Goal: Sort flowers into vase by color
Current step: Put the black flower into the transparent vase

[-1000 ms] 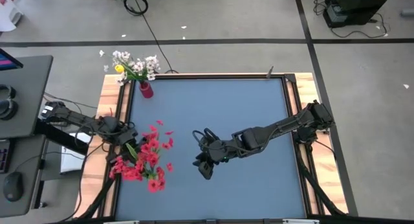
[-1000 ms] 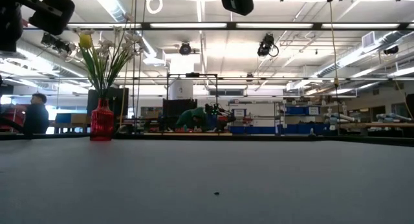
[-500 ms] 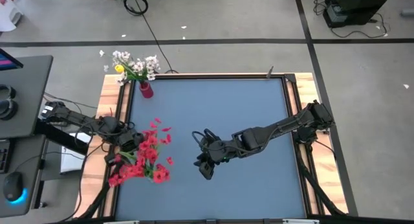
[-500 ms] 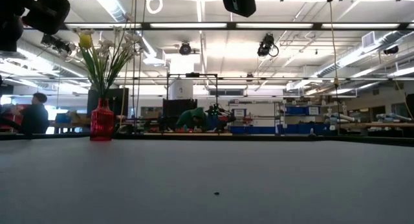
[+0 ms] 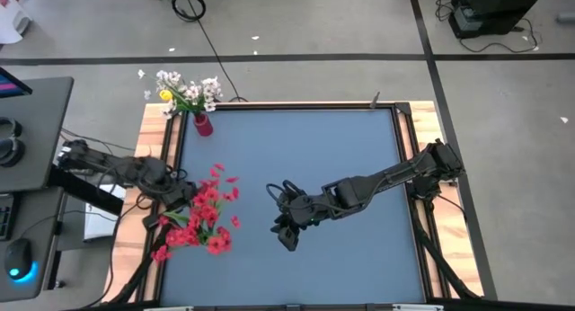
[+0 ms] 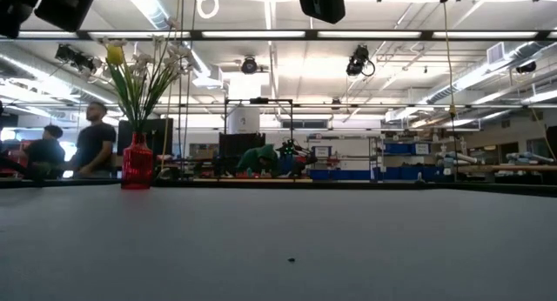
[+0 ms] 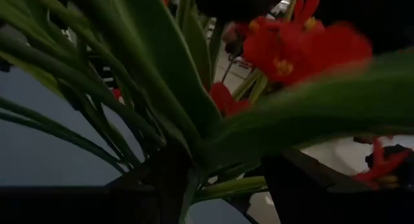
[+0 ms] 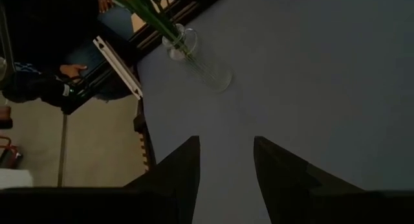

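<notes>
My left pincer [image 5: 182, 199] is at the left edge of the surface [image 5: 341, 149], right up against the bunch of red flowers [image 5: 203, 212]. In the left wrist view its two dark fingers [image 7: 304, 185] stand well apart, and green stems and leaves run up through the gap between them, so the pincer is wide, not clamped on the stems. The red blossoms fill the space just ahead of the fingers. From above, the red flowers spread out over the left side of the surface, near the front, with some blossoms hanging past the edge over the wooden frame. The right wrist view shows their stems going into a clear vase [image 8: 199, 59] that stands on the surface close to that same edge; I cannot tell whether it is upright or tilted, and from above the blossoms hide it. My right pincer [image 5: 284, 235] hangs over the middle of the surface, well apart from the red flowers, pointing towards them, wide and with nothing between its fingers. A red vase [image 5: 203, 124] stands at the far left corner of the surface and holds white and yellow flowers [image 5: 187, 91]; in the low view it is upright, with green stems fanning out from its neck. Beyond the surface, in the low view, a person [image 6: 93, 140] stands in the room behind the red vase.
</notes>
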